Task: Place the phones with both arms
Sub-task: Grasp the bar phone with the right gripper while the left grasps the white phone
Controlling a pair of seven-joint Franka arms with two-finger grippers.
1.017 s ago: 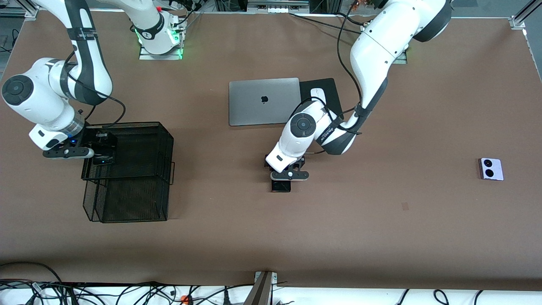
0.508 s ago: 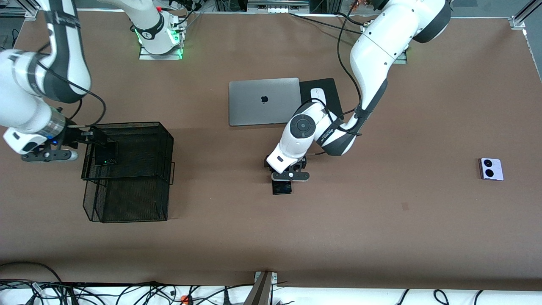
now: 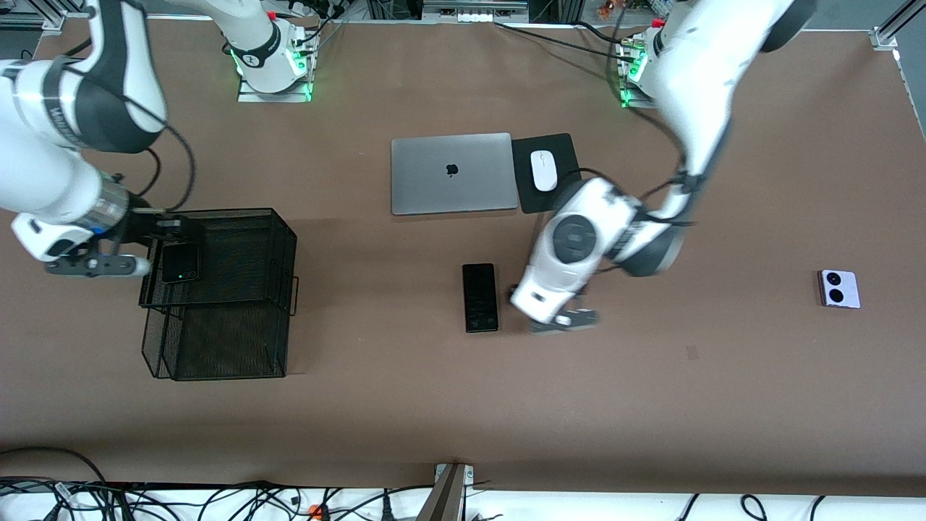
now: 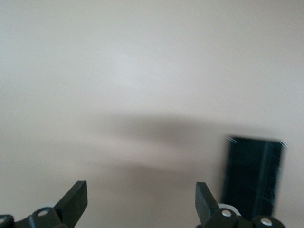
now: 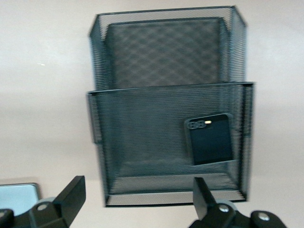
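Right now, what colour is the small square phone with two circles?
Lavender-white, with black circles; the front view shows it best.

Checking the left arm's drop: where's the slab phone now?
In the front view the slab phone lies flat on the bare table, nearer the camera than the laptop, beside the open left pincer, not held.

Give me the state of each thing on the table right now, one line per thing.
Flip phone: leaning in the mesh tray's upper tier, released.
Slab phone: flat on the table, not held.
Lavender phone: folded, flat, untouched, toward the left arm's end.
Mesh tray: lower tier holds nothing visible.
Laptop: lid shut.
Mouse: on its black pad.
Left pincer: open, holding nothing, beside the slab phone.
Right pincer: open, holding nothing, by the tray.
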